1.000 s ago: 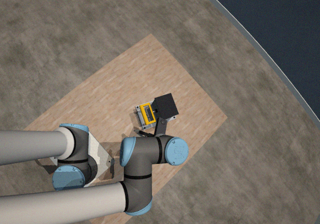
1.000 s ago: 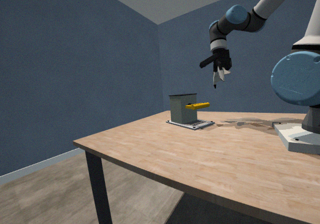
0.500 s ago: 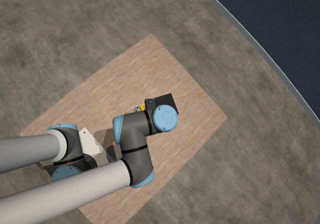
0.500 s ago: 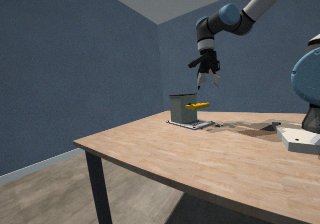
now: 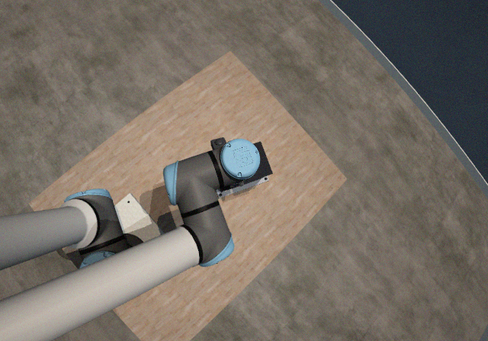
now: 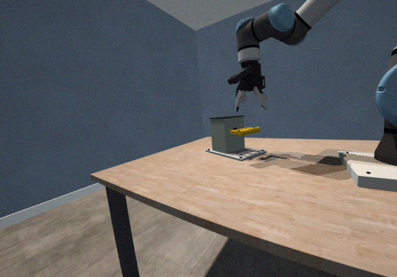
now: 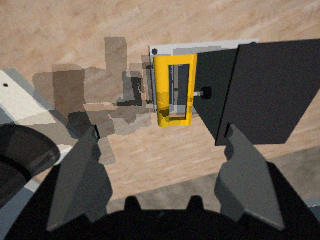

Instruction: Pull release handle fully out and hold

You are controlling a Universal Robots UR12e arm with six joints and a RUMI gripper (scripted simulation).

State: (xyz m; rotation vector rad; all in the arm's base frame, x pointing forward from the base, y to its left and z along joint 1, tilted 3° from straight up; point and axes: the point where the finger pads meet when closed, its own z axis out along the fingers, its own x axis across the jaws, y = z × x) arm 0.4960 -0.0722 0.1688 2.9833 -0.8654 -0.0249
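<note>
Hanging wide open, the claw (image 6: pixel 250 103) holds nothing.

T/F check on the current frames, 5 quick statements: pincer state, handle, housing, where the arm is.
1. The pincer is open and holds nothing. True.
2. The pincer grips the yellow release handle. False: it hangs in the air above the handle, touching nothing.
3. The handle sticks out sideways from a grey housing on a bolted base plate. True.
4. In the top view the handle shows plainly. False: the arm's wrist covers it there.
5. The housing stands on the floor. False: it stands on the wooden table.
</note>
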